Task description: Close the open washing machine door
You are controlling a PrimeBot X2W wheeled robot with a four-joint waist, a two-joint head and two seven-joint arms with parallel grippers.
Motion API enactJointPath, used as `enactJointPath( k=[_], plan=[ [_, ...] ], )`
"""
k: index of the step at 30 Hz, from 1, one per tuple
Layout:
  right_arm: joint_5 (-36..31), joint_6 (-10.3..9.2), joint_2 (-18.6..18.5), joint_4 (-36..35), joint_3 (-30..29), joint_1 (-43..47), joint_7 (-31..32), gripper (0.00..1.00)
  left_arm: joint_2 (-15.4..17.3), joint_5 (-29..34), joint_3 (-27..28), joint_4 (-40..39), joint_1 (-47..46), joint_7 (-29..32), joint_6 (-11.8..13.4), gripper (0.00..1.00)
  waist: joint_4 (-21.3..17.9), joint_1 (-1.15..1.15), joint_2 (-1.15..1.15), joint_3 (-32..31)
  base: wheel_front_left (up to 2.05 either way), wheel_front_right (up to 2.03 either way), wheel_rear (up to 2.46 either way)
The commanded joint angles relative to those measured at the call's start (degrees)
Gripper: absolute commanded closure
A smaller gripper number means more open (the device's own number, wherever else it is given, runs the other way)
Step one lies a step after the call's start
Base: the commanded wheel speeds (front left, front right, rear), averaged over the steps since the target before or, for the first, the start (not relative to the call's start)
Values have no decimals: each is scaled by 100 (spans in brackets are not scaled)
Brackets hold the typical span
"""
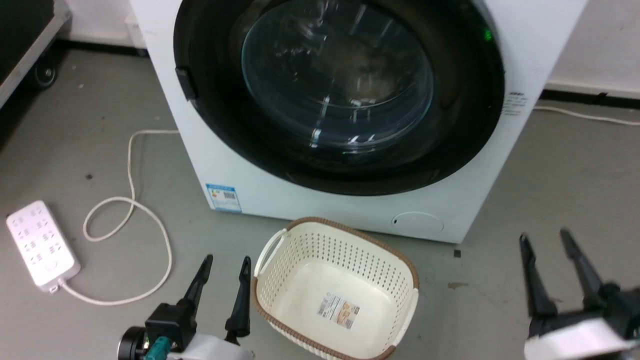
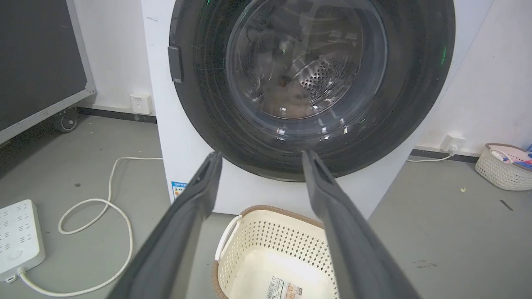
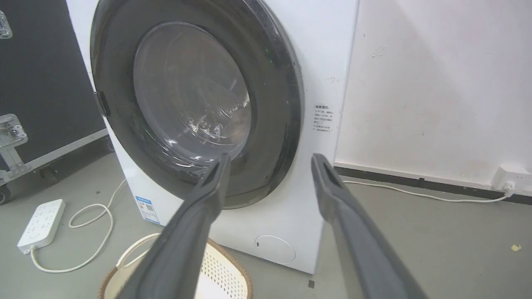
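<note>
The left tool (image 1: 226, 259) sits well above the floor with its two dark fingers spread and nothing between them. The right tool (image 1: 544, 236) is in the same state, parted and empty, off to the other side. Both hang well apart from the machine and touch nothing, which looks like a rest pose rather than a reach.

That fits what lies ahead of them. The washing machine door (image 1: 340, 90) lies flat against the white washing machine (image 1: 235, 170), its glossy black rim showing no gap in the right wrist view, and the steel drum is visible through the bulging glass. I judge the door already shut, or very nearly, though whether the latch has caught cannot be told. The small dark tab (image 1: 187, 82) on the rim's left edge lies against the front panel.

Just before the machine stands a cream laundry basket (image 1: 350, 227), empty but for a label, between the two tools and close to the left one. It would not block a straight advance toward the door. A white power strip (image 1: 42, 245) and its looping cable (image 1: 131, 165) lie on the floor to the left, and a second basket (image 2: 501, 170) sits by the wall.
</note>
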Motion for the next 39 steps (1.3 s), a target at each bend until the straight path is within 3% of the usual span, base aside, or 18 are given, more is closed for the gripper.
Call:
enactJointPath(
  k=[1,13,14,39],
  plan=[
    [-80,-4,187,-204,-139,228,-24,0,4,61,20,56,107,-25,-29,0,-68,1,0,-115,0,0,0],
    [-335,-4,446,-302,-174,804,-24,0,4,283,42,164,281,-25,-134,0,-53,1,0,-262,0,0,0],
    [-324,1,415,-302,-169,753,0,100,-1,245,37,159,269,0,-109,100,-52,1,0,-264,0,0,0],
    [-403,0,421,-317,-74,637,258,100,0,380,133,-11,232,264,-11,100,-134,1,0,-270,0,0,0]
  ],
)
